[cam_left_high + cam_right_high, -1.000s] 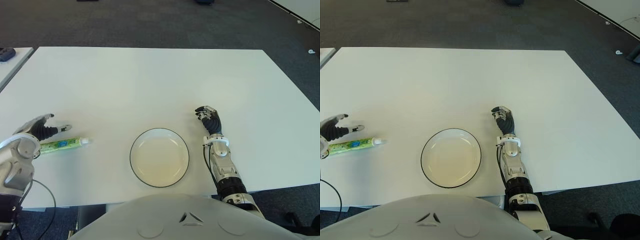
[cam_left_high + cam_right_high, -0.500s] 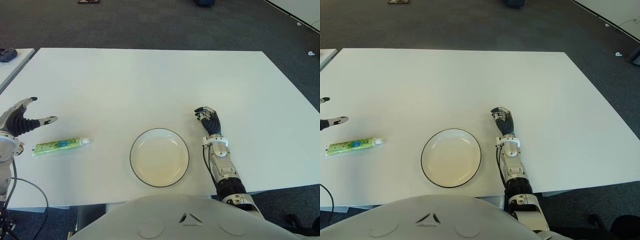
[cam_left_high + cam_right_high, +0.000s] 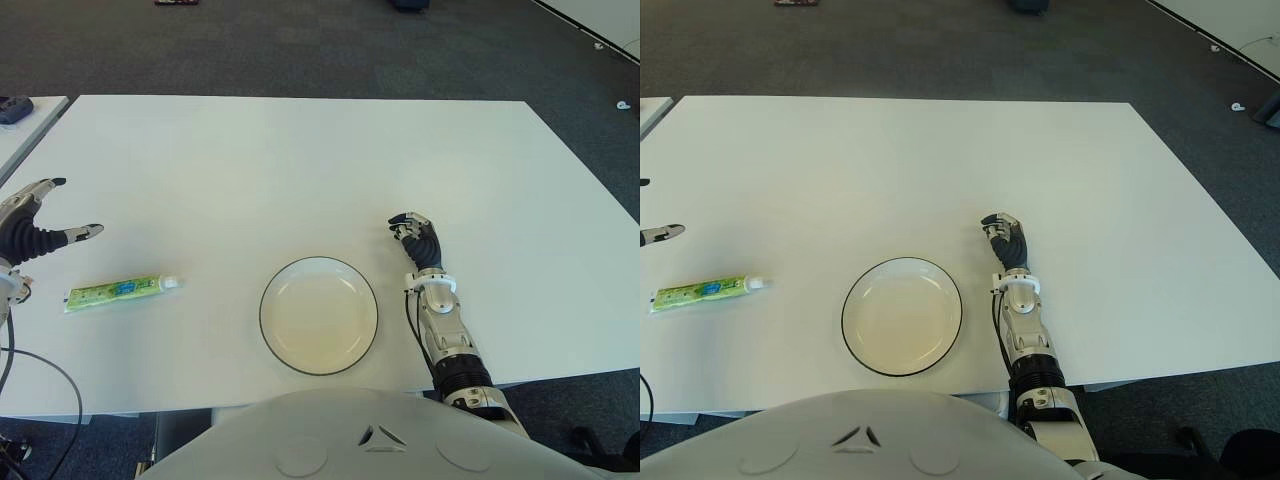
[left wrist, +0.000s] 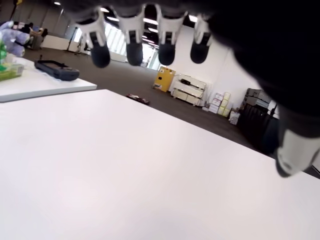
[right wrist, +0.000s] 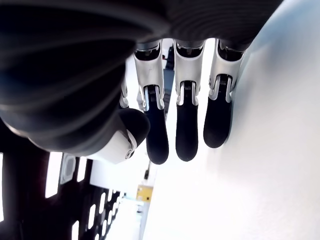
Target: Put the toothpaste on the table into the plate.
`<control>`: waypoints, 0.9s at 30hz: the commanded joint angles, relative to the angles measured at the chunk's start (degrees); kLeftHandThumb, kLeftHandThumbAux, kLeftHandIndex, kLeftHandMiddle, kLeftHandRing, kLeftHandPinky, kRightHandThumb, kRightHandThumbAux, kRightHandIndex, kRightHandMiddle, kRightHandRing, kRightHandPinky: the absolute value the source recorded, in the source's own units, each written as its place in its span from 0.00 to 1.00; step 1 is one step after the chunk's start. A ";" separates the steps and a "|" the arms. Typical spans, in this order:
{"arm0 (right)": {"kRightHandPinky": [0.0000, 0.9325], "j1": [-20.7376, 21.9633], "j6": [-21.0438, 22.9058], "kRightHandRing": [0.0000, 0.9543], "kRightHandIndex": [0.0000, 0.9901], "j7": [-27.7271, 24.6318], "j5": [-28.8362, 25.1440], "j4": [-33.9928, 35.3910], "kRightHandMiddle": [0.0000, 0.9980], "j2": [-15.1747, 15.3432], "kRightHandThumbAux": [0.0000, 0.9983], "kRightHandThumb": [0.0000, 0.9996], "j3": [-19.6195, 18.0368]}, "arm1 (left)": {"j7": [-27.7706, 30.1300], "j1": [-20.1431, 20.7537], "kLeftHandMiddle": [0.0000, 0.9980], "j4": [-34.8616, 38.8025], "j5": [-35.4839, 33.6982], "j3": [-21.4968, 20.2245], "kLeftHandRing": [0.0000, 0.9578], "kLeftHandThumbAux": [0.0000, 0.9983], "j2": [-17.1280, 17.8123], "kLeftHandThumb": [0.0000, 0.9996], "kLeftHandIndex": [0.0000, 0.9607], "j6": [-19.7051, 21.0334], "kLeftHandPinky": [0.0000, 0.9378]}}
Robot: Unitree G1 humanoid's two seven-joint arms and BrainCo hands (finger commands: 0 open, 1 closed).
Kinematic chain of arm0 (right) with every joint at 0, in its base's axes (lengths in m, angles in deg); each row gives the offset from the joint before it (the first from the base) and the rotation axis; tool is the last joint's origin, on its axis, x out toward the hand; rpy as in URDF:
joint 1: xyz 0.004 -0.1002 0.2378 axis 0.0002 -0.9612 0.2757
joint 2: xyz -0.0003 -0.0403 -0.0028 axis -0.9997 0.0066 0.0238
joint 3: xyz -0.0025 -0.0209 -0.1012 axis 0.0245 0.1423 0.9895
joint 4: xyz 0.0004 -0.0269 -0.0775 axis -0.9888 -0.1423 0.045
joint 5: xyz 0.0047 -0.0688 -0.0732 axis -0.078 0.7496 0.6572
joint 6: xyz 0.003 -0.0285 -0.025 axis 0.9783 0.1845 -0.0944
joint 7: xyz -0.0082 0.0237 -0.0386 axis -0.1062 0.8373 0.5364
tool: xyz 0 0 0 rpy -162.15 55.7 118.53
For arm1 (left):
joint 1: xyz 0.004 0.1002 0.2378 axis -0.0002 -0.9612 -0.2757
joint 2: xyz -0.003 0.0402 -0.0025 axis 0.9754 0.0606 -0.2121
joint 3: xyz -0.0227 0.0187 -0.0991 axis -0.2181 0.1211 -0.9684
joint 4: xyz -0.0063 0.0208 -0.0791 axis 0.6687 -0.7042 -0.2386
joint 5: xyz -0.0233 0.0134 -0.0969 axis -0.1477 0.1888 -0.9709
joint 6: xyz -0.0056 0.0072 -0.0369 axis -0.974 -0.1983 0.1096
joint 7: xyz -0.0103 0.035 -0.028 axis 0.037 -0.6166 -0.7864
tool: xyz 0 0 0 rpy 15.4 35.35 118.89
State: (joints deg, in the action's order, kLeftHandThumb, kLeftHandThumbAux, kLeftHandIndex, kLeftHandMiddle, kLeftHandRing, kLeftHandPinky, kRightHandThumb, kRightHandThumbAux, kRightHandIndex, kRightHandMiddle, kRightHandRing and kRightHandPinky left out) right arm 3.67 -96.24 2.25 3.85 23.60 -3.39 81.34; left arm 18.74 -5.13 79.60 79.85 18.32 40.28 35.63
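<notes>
A green toothpaste tube point(image 3: 118, 290) with a white cap lies flat on the white table point(image 3: 300, 170), left of the plate. The white plate point(image 3: 319, 315) with a dark rim sits near the table's front edge and holds nothing. My left hand point(image 3: 35, 227) hovers at the far left, up and left of the tube, fingers spread and holding nothing; its fingertips point(image 4: 134, 52) show against the room beyond the table in the left wrist view. My right hand point(image 3: 418, 238) shows just right of the plate, its fingers point(image 5: 186, 125) curled and holding nothing.
A second white table edge point(image 3: 25, 125) with a dark object point(image 3: 14, 107) on it shows at the far left. Dark carpet point(image 3: 300, 45) lies beyond the table.
My left hand has pulled away from the tube, moving up, with its fingers still spread. The tube, plate and right hand have not moved.
</notes>
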 commanded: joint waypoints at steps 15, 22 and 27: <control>0.45 -0.89 1.58 0.42 0.42 -0.25 0.56 0.22 0.43 0.12 0.73 0.71 0.27 | -4.95 -3.49 0.00 -4.35 8.08 1.51 0.00 0.25 6.31 0.47 0.00 -13.79 0.00; 0.45 -0.93 1.76 0.42 0.42 -0.10 0.82 0.38 0.42 0.06 0.73 0.71 0.44 | -3.78 -5.14 0.00 -2.46 11.72 2.87 0.00 0.22 8.22 0.55 0.00 -13.77 0.00; 0.45 -0.88 2.00 0.42 0.42 0.09 0.91 0.47 0.42 -0.09 0.73 0.71 0.48 | -1.92 -5.83 0.00 -1.24 13.79 4.34 0.00 0.22 10.28 0.59 0.00 -14.19 0.00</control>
State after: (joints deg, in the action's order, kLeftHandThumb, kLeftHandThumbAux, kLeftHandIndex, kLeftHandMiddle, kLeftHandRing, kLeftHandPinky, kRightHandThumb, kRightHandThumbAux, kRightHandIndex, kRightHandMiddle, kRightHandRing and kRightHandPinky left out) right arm 3.28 -95.63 2.36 4.37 24.28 -3.29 81.53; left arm 14.75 -10.46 77.19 91.94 20.79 48.76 21.95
